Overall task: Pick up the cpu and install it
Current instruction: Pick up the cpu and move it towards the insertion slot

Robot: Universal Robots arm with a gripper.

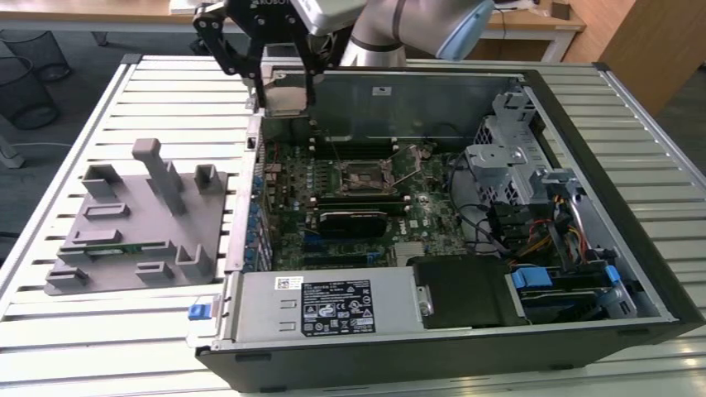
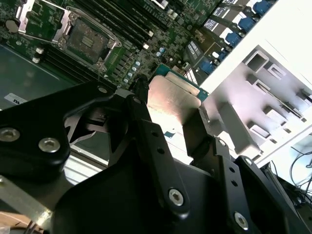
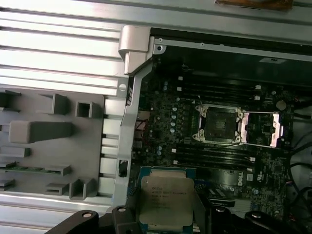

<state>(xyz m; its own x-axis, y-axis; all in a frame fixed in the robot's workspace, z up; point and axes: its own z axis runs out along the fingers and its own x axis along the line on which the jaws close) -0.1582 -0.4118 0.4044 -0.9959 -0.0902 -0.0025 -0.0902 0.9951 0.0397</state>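
My gripper (image 1: pixel 287 87) hangs in the air over the far left corner of the open computer case (image 1: pixel 617 273), shut on the cpu (image 1: pixel 289 99). The cpu is a flat square chip with a silver metal top and a green rim, and both wrist views show it clamped between the black fingers (image 2: pixel 146 122), cpu (image 2: pixel 173 97) and cpu (image 3: pixel 165 200). The motherboard socket (image 1: pixel 364 176) lies open with its metal frame folded back, in the middle of the board, below and to the exterior view's right of the chip. It is also in both wrist views, socket (image 2: pixel 87 41) and socket (image 3: pixel 219 124).
A grey fixture plate (image 1: pixel 132 223) with upright blocks lies on the slatted table (image 1: pixel 66 331), on the exterior view's left of the case. A green memory stick (image 1: pixel 111 246) rests in it. Inside the case are a power supply (image 1: pixel 331 306), drive bays (image 1: pixel 563 281) and cables.
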